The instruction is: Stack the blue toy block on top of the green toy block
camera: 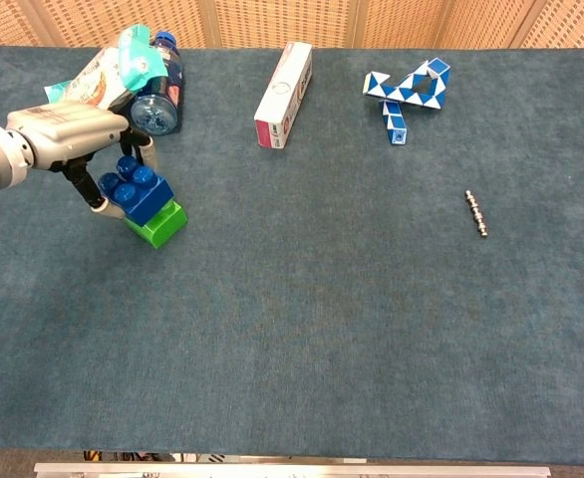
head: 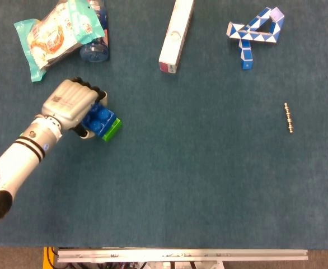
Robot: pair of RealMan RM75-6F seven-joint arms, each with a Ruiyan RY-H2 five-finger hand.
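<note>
Overhead head view; lower, oblique chest view.
</note>
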